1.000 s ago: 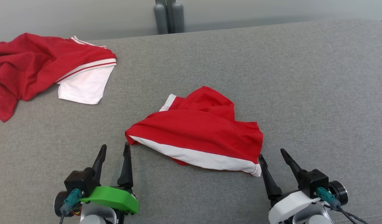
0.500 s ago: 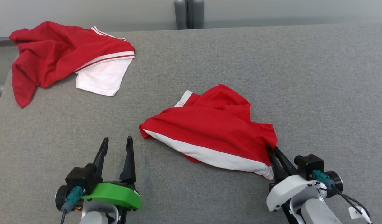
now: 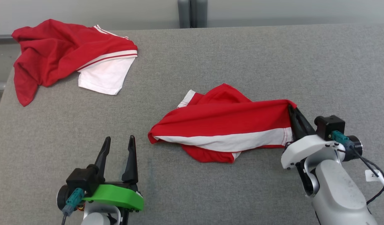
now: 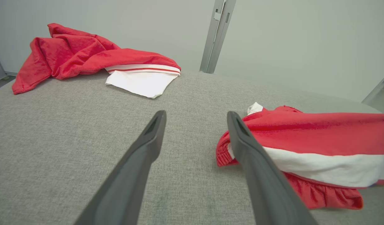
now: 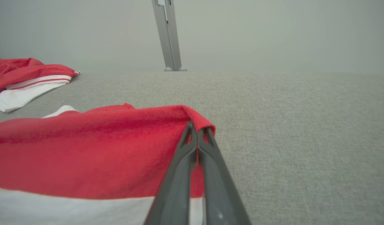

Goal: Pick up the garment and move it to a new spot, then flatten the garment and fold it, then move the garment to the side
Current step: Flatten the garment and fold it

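The garment (image 3: 223, 125) lies near the middle of the counter (image 3: 241, 56), a flat top covered in grey woven cloth with a fine, even grain. The garment is soft red knit with a broad white band along one edge, finished with thin red stitching at the hem. Its left part is bunched in loose folds on the counter, with a gathered, ruffled red edge tucked beneath. Its right part is drawn out into a long, smoother strip.

The right end effector (image 3: 291, 108) has its two slim dark fingers pressed together, pinching the garment's right-hand red corner, which drapes over the fingertips. The left end effector (image 3: 120, 139) rests at the lower left with its tapered fingers spread wide and nothing between them, just beside the garment's left edge but apart from it.

A second garment (image 3: 63, 53), red with a white panel and striped trim, sits crumpled at the counter's far left corner. Smooth grey posts (image 3: 192, 12) stand behind the far edge.
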Controlling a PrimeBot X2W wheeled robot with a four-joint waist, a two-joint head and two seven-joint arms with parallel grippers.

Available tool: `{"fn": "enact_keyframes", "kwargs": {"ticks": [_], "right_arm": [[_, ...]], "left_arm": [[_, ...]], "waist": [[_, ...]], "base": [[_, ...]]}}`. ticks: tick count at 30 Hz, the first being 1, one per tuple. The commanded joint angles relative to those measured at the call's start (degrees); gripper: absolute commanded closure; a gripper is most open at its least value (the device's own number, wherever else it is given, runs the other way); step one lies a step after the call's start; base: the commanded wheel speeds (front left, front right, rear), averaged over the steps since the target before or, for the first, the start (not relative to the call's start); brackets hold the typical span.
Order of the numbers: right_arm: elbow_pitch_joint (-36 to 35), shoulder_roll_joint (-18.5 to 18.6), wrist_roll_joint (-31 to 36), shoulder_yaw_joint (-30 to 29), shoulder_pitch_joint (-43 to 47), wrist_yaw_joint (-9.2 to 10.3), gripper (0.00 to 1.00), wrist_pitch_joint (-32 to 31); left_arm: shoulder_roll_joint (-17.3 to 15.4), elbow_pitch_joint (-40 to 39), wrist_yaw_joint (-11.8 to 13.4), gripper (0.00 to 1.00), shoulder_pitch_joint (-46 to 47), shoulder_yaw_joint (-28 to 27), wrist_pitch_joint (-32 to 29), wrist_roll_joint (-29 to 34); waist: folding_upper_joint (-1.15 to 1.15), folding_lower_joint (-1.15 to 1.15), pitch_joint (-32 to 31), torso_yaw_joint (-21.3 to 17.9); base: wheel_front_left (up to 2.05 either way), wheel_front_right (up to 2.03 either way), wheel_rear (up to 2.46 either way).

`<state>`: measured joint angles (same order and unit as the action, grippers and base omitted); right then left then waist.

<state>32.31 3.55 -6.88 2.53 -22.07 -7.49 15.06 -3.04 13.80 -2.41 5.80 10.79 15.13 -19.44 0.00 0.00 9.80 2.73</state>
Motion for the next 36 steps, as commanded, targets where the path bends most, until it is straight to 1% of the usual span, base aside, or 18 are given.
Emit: {"fn": "enact_keyframes", "kwargs": {"ticks": [1, 6, 12, 18, 22, 23, 24, 25, 32, 36], "right_arm": [[1.8, 0.6, 0.3, -0.7, -2.0, 0.00, 1.00, 0.2], [9.7, 3.0, 1.3, -3.1, -8.0, 0.00, 1.00, 0.2], [16.0, 5.2, 2.4, -6.5, -13.1, 0.00, 1.00, 0.2], [19.0, 6.7, 4.4, -9.9, -15.3, 0.00, 1.00, 0.2], [19.2, 6.3, 5.6, -11.8, -15.9, 0.00, 1.00, 0.2], [18.8, 6.1, 6.0, -12.1, -15.8, 0.00, 0.60, 0.2], [18.4, 6.0, 6.2, -12.3, -15.8, 0.00, 0.34, 0.2], [17.9, 5.8, 6.3, -12.6, -15.7, 0.00, 0.00, 0.2], [12.6, 4.7, 6.3, -14.1, -13.2, 0.00, 0.00, 0.2], [7.2, 3.8, 5.7, -14.4, -10.7, 0.00, 0.00, 0.2]], "left_arm": [[0.0, -0.1, -0.2, 0.00, -0.5, 0.1, 0.0, 0.4], [0.1, -0.1, -0.6, 0.00, 0.2, 1.3, 0.0, -0.2], [0.1, -0.9, -0.1, 0.00, 1.1, 2.7, 0.0, -1.1], [0.1, -1.9, -0.6, 0.00, 1.8, 4.8, 0.0, -1.6], [0.1, -2.2, -0.9, 0.00, 2.4, 6.3, 0.0, -2.0], [0.1, -2.1, -1.1, 0.00, 2.4, 6.9, 0.0, -2.1], [0.1, -2.1, -1.2, 0.00, 2.4, 7.3, 0.0, -2.1], [0.1, -2.3, -1.3, 0.00, 2.6, 7.8, 0.0, -2.4], [0.1, -3.0, -2.1, 0.00, 4.0, 12.1, 0.0, -4.7], [0.0, -1.6, -2.2, 0.00, 4.8, 15.3, 0.0, -6.7]], "waist": [[0.00, 0.00, 0.4, 0.5], [0.00, 0.00, 1.1, 1.9], [0.00, 0.00, 2.3, 3.5], [0.00, 0.00, 3.4, 3.9], [0.00, 0.00, 3.9, 3.5], [0.00, 0.00, 3.9, 3.2], [0.00, 0.00, 3.9, 3.0], [0.00, 0.00, 3.9, 2.7], [0.00, 0.00, 2.9, 0.7], [0.00, 0.00, 1.8, -1.0]], "base": [[0.00, 0.00, 0.00], [0.00, 0.00, 0.00], [0.00, 0.00, 0.00], [0.00, 0.00, 0.00], [0.00, 0.00, 0.00], [0.00, 0.00, 0.00], [0.00, 0.00, 0.00], [0.00, 0.00, 0.00], [0.00, 0.00, 0.00], [0.00, 0.00, 0.00]]}}
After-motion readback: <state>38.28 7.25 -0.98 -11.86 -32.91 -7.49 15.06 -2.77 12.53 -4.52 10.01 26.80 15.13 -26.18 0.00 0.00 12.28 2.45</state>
